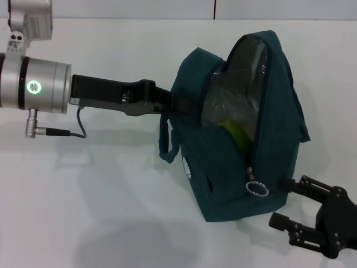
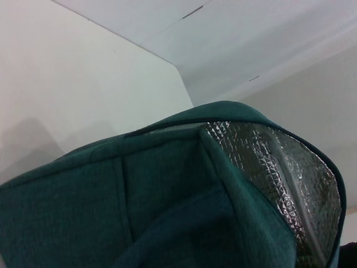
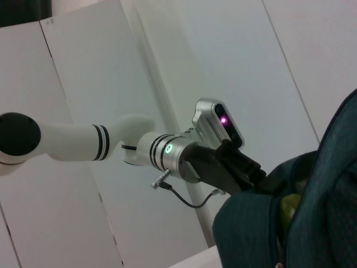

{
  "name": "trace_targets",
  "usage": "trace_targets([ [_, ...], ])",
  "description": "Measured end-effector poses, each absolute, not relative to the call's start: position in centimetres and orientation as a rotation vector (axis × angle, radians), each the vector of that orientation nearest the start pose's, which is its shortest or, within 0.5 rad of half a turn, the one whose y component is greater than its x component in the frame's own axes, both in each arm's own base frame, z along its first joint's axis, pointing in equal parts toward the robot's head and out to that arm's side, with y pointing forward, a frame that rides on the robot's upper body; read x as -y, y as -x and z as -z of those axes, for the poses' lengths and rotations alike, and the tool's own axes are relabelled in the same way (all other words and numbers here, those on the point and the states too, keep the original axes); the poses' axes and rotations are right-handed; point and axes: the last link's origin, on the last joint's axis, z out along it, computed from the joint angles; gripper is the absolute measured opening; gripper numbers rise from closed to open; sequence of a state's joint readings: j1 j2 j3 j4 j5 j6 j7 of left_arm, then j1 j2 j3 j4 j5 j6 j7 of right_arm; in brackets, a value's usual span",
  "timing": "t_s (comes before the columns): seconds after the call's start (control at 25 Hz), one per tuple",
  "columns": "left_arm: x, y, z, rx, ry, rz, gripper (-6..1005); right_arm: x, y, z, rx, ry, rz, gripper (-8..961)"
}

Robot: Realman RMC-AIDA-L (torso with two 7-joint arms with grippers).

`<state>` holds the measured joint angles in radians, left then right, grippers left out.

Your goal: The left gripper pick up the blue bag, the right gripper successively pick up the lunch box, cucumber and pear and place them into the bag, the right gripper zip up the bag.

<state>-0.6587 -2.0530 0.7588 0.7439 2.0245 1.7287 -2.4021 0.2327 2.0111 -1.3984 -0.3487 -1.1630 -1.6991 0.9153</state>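
The blue bag [image 1: 234, 173] stands upright and open on the white table, showing its silver foil lining [image 1: 245, 72]; the left wrist view [image 2: 156, 190] and right wrist view [image 3: 251, 234] show it too. My left gripper [image 1: 167, 103] is shut on the bag's upper left edge; it also shows in the right wrist view [image 3: 262, 181]. A yellow-green rounded thing [image 1: 237, 134], likely the pear, lies inside. The lunch box and cucumber are hidden. The ring zip pull [image 1: 257, 188] hangs at the front bottom of the opening. My right gripper [image 1: 287, 204] is open and empty, just right of and below the pull.
The white table [image 1: 83, 212] spreads around the bag. A loop handle [image 1: 165, 139] hangs down the bag's left side, with a white round logo [image 1: 187, 167] beside it. The left arm's cable [image 1: 78, 131] dangles near the wrist.
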Motion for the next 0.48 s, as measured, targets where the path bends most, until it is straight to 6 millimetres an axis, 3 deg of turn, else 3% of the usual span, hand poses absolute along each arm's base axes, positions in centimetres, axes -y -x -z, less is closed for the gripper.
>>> trace_targets([
  [0.48,-34.5,20.4,-1.2,1.809,2.659,0.712,38,-22.3,-27.9,4.8,-0.511,2.716,-1.149,730],
])
